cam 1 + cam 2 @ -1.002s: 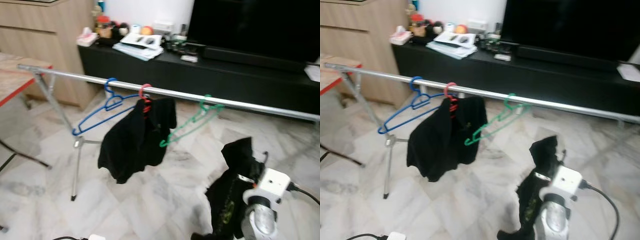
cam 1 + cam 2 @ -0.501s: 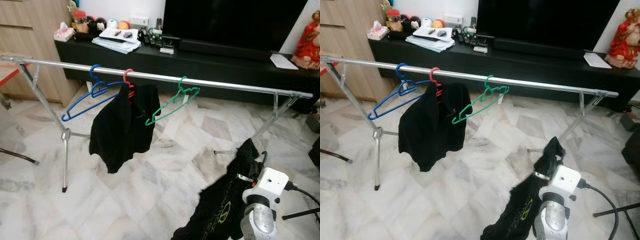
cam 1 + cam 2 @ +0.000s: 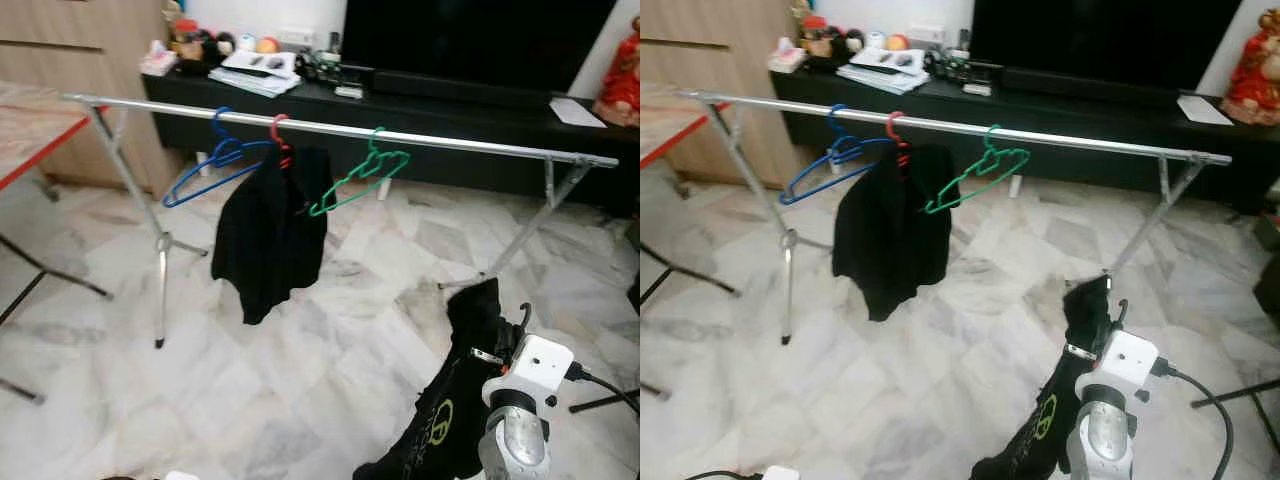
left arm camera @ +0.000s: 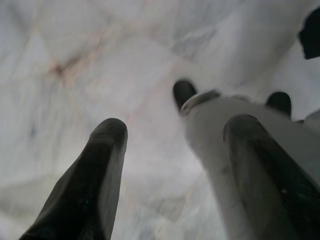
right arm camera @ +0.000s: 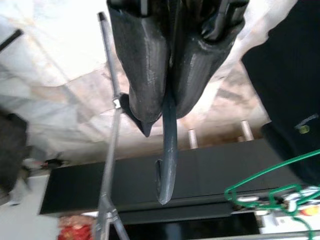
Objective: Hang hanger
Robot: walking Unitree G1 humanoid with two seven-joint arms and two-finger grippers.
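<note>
1. right wrist view shows the right tool (image 5: 167, 107) clenched on a dark hanger (image 5: 167, 165), whose hook sticks out past the fingertips toward the rail.
2. in the left eye view the black garment (image 3: 445, 420) on this hanger hangs down below the right tool, and the silver rail (image 3: 480, 148) is well ahead of the tool and higher than it.
3. on the rail, ahead and to the left of the tool, there are a blue hanger (image 3: 215, 160), a red hanger with a black shirt (image 3: 270, 225), and a green hanger (image 3: 365, 180). the bare part of the rail straight ahead of the tool looks, i think, the best place.
4. to do the step well, i would walk closer first, then lift the tool above the rail, keep the hook opening turned down, and lower it over the bar before letting go.
5. the garment is long, so it may drag or swing; a slow lift should help.
6. left tool (image 4: 172, 155) hangs idle over the marble floor (image 4: 75, 60), its fingers apart and holding nothing.
</note>
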